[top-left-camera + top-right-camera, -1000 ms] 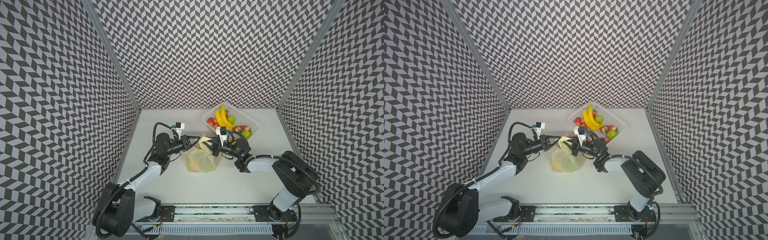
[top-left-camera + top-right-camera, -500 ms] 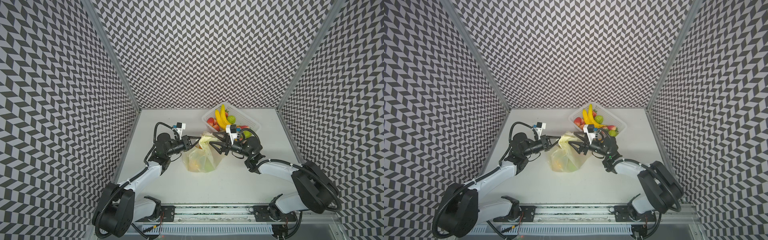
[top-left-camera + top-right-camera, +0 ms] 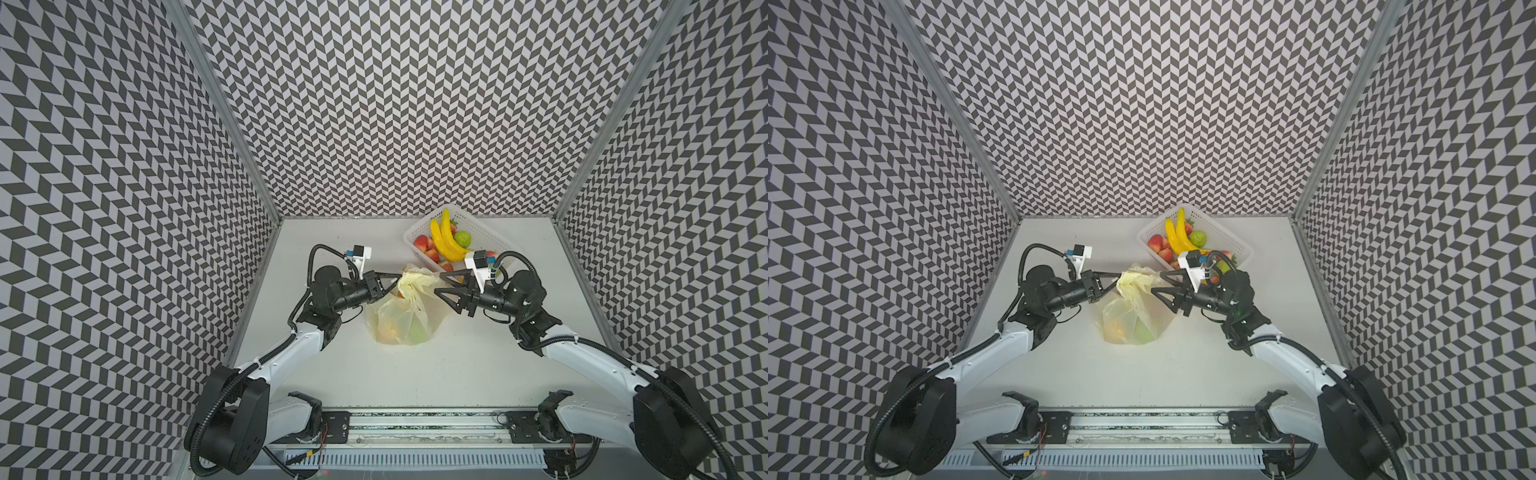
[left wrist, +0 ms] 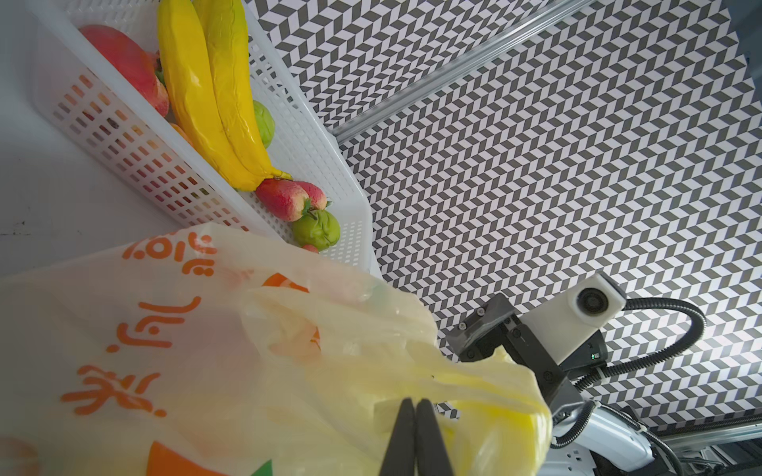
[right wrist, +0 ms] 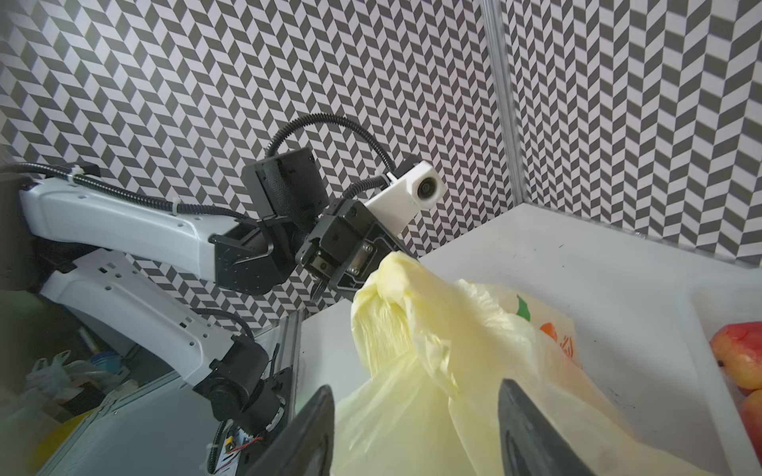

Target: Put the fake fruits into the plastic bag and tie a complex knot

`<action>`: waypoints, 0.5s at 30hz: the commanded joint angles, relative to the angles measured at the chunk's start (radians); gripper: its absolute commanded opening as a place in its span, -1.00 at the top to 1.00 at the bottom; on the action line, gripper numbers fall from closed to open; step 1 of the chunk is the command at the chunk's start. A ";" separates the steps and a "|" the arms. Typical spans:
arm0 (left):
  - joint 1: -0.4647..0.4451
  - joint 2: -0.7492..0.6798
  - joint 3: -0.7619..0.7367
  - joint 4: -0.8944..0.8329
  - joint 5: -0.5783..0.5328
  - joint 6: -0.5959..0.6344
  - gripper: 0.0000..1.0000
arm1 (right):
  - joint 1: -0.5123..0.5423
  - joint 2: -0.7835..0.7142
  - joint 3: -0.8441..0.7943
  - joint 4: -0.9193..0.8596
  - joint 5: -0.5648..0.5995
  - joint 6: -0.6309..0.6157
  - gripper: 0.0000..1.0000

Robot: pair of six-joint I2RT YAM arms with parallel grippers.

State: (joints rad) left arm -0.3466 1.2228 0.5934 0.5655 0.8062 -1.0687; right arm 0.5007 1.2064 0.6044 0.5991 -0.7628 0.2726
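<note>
The plastic bag (image 3: 401,324) (image 3: 1133,320) stands mid-table, with orange and green fake fruits showing through its film. Its pale-yellow handles bunch into a knot (image 3: 411,280) (image 3: 1133,282) (image 5: 391,296) at the top. My left gripper (image 3: 397,277) (image 3: 1117,277) (image 4: 414,402) is shut on the bunched handle film at the knot's left side. My right gripper (image 3: 437,284) (image 3: 1155,282) (image 5: 415,385) is open just right of the knot. Its jaws stand wide apart and pinch nothing, and bag film shows beyond them.
A white perforated basket (image 3: 482,226) (image 4: 313,165) at the back right holds bananas (image 3: 444,237), strawberries (image 3: 422,243) and a green pear (image 3: 462,239). It lies just behind the right wrist. Patterned walls close in three sides of the table.
My right gripper has opened, let go of the bag's handle and drawn back to the right of the knot. The left gripper keeps its hold in place.
</note>
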 commanded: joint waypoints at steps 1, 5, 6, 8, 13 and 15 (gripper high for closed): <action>-0.004 -0.011 0.031 0.003 0.010 0.010 1.00 | -0.001 0.035 0.014 -0.005 -0.060 -0.008 -0.20; -0.005 -0.007 0.032 0.003 0.009 0.009 1.00 | -0.001 0.062 0.044 0.016 -0.004 -0.038 -0.20; -0.005 -0.007 0.031 0.003 0.009 0.010 1.00 | 0.000 0.073 0.061 0.014 -0.002 -0.044 -0.20; -0.004 -0.008 0.033 0.002 0.009 0.010 1.00 | 0.001 0.092 0.090 0.005 -0.001 -0.054 -0.17; -0.005 -0.009 0.034 -0.001 0.008 0.017 1.00 | 0.022 0.129 0.126 0.007 0.010 -0.075 -0.06; -0.005 -0.011 0.037 -0.001 0.008 0.020 1.00 | 0.028 0.140 0.133 0.012 0.013 -0.080 0.04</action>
State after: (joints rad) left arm -0.3466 1.2228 0.5934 0.5591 0.8062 -1.0634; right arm 0.5163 1.3281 0.7158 0.5724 -0.7570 0.2226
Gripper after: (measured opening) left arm 0.047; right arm 0.488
